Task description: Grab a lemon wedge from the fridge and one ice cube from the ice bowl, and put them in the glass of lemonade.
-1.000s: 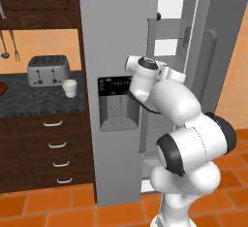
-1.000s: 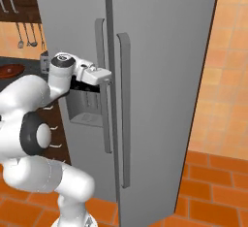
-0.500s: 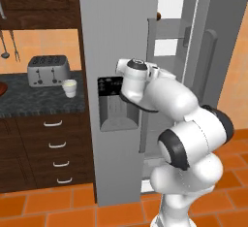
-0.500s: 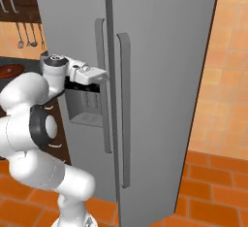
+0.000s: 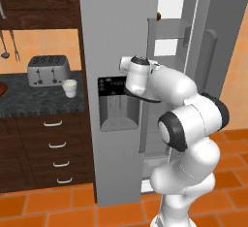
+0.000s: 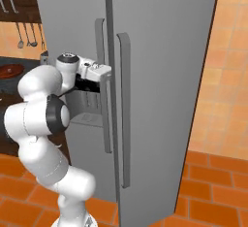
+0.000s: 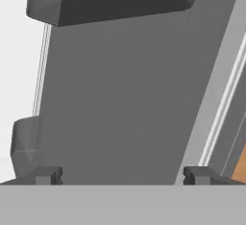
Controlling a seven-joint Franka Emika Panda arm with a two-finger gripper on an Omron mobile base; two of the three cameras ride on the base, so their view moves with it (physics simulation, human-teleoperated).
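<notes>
Two doors fronted the fridge, and the job stood at its first step — getting in for the lemon wedge. At centre-left of the right base view the gripper sat at the opening edge of the right door, already ajar, jaws fully spread, holding nothing. Next it probably needed to push that door wider open from the inside. Unseen: the wedge — presumably inside. The glass of lemonade waited at middle left by the toaster.

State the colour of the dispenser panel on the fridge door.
Black, set in the grey fridge; the dispenser panel shows best in the left base view.
</notes>
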